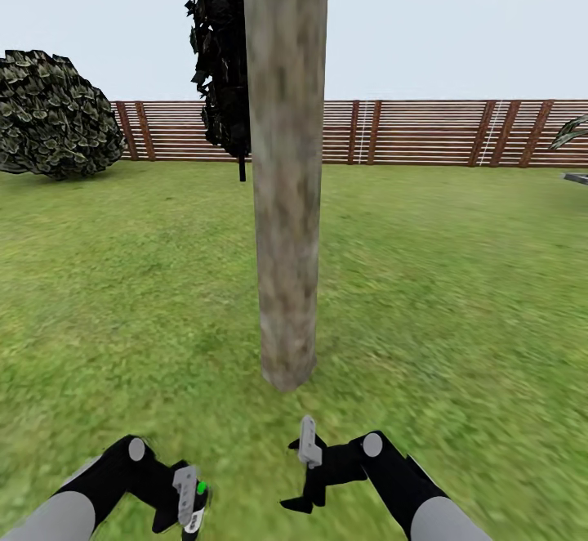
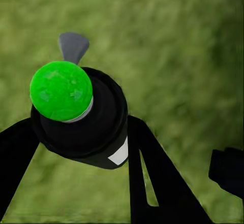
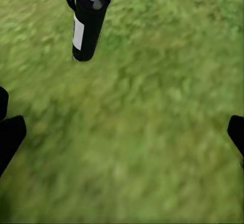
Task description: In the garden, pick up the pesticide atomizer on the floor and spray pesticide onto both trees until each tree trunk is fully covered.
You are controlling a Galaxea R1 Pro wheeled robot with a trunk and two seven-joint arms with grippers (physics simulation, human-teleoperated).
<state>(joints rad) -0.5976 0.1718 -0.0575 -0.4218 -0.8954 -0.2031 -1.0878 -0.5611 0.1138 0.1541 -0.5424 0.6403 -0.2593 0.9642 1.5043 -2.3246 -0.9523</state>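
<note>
The sprayer (image 2: 81, 117) is clamped in the left gripper (image 1: 189, 498) at seven o'clock, above grass; the right gripper (image 1: 309, 476) hangs wide and empty. The nozzle should be raised toward the tree trunk (image 1: 286, 198) at twelve o'clock (bark looks unsprayed) and swept top to base.

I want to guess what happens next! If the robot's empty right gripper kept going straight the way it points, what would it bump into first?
Probably just the grass. The open right gripper points down at bare lawn, with nothing between its fingers. The spray can in the left gripper hangs off to one side, seemingly out of its path.
</note>
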